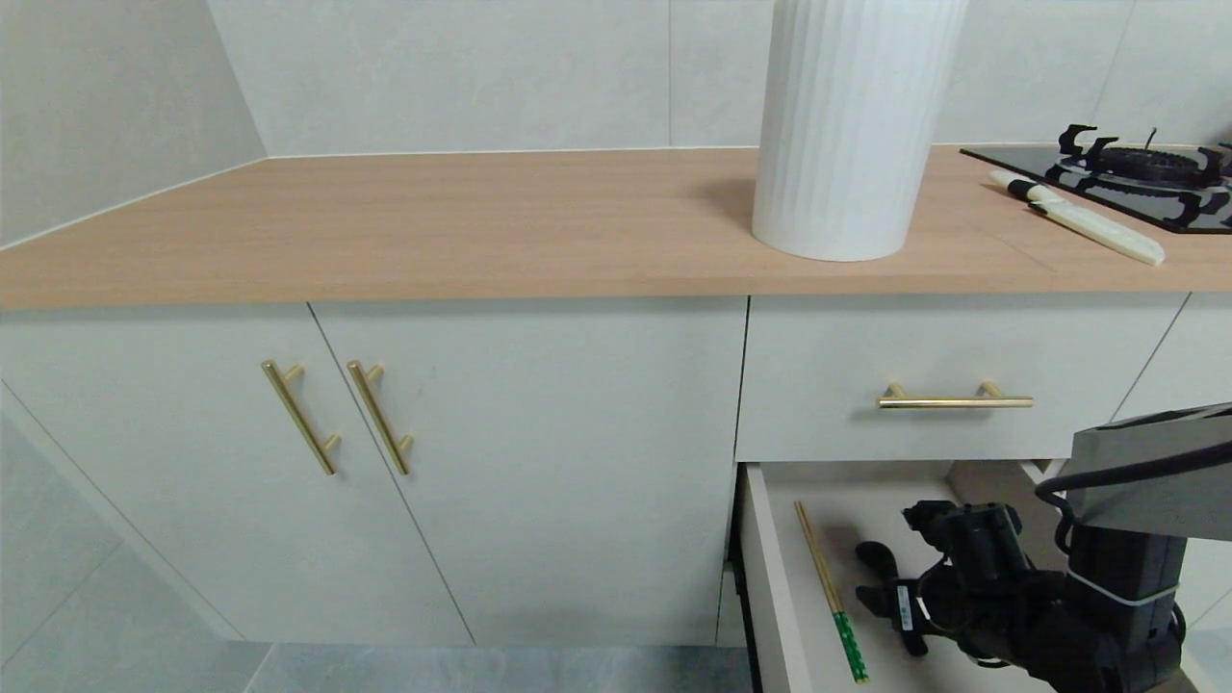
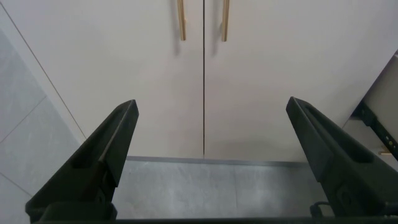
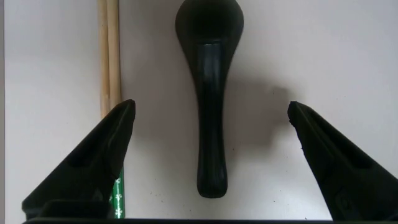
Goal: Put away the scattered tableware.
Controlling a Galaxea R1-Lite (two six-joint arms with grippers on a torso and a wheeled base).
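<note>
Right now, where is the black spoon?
Head view, lower right: the black spoon lies in the open drawer, just right of the chopsticks.

Head view: looking forward and down from a little way back at the counter (image 1: 385, 221), cabinet doors (image 1: 539, 462) and open drawer (image 1: 765, 577).
Left wrist view: facing the cabinet doors' lower part and the floor (image 2: 205, 186), fairly near.
Right wrist view: looking straight down, close over the spoon (image 3: 209, 93) and chopsticks (image 3: 107, 56) in the drawer.
Shared: head and left wrist are both showing the cabinet doors; head and right wrist, the drawer.
</note>
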